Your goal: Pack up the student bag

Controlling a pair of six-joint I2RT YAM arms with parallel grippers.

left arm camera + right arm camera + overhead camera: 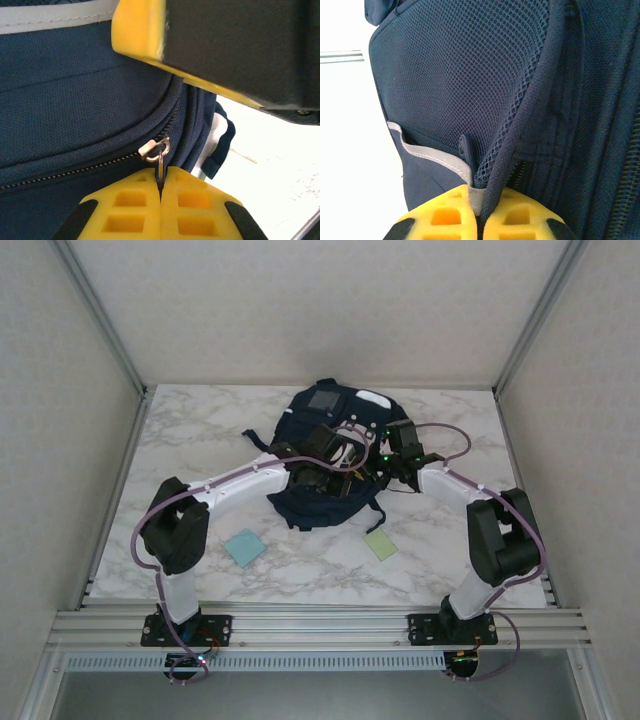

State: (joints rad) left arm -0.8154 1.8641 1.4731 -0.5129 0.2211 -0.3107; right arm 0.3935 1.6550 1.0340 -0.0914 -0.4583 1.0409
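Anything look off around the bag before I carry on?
Nothing spilled or damaged. The dark navy fabric backpack lies on the marble table, left gripper shut on its metal zip pull, right gripper shut on its mesh pocket's grey-trimmed edge. A pale blue square and a pale green square lie outside the bag, both askew.

Bag centre: student bag (300,430) mid part hidden under left arm (235,485) & right arm (450,480), top view.
Zip pull: zip pull (160,155) lower end lost betw. pressed-together pads of left gripper (161,182).
Block: yellow-and-black block (200,45), blurred, cut by top & right edges; can't ID.
Trim: grey trim (430,157) end vanishes betw. pads of right gripper (479,200).
Squares: blue square (245,547), green square (380,544), too small to ID.
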